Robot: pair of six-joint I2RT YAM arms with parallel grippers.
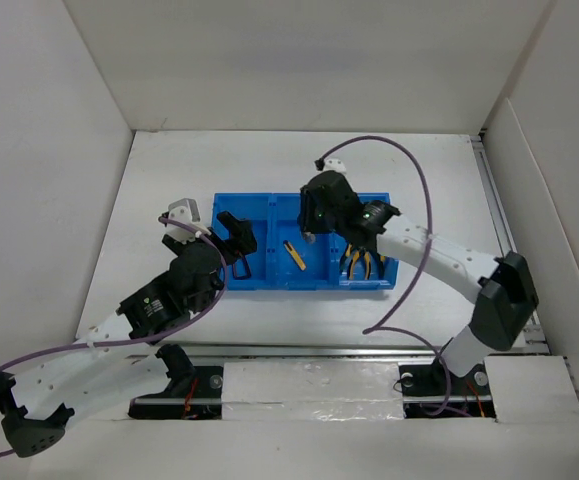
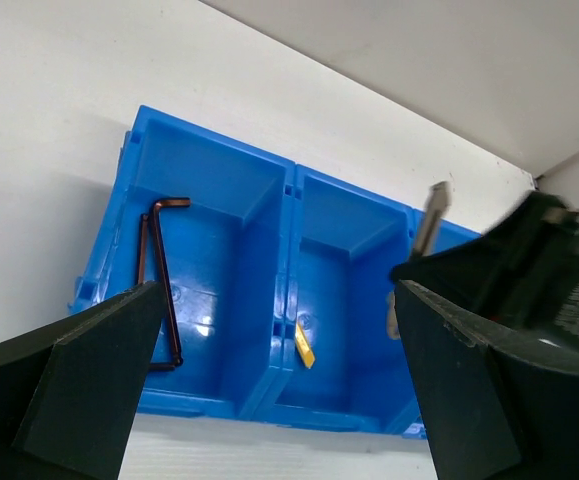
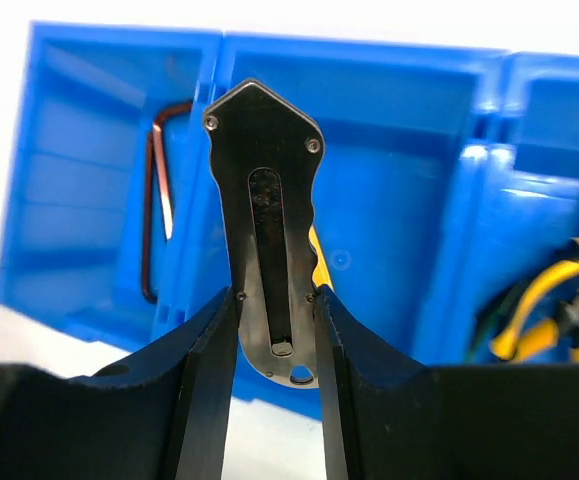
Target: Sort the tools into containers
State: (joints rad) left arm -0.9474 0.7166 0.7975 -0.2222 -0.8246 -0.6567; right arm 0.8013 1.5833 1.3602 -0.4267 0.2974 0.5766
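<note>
Carrying the flat silver metal piece [image 3: 264, 180], the right gripper [image 3: 274, 300] clamps its lower end at centre frame, over roughly the middle compartment of the blue three-bay plastic tray [image 1: 279, 284]. Left gripper [image 2: 274, 290] is spread wide and empty, lower left of the overhead view. Step: placing. Next move, likely: lower the piece into a bay, then let go.

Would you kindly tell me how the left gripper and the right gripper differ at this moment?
The left gripper is wide open and empty; the right gripper is closed on a flat silver metal tool that sticks out past its fingertips. The left gripper is at the left compartment of the blue tray, where the hex keys lie; the right gripper is nearer the middle one. Both have black fingers and hover over the tray.
</note>
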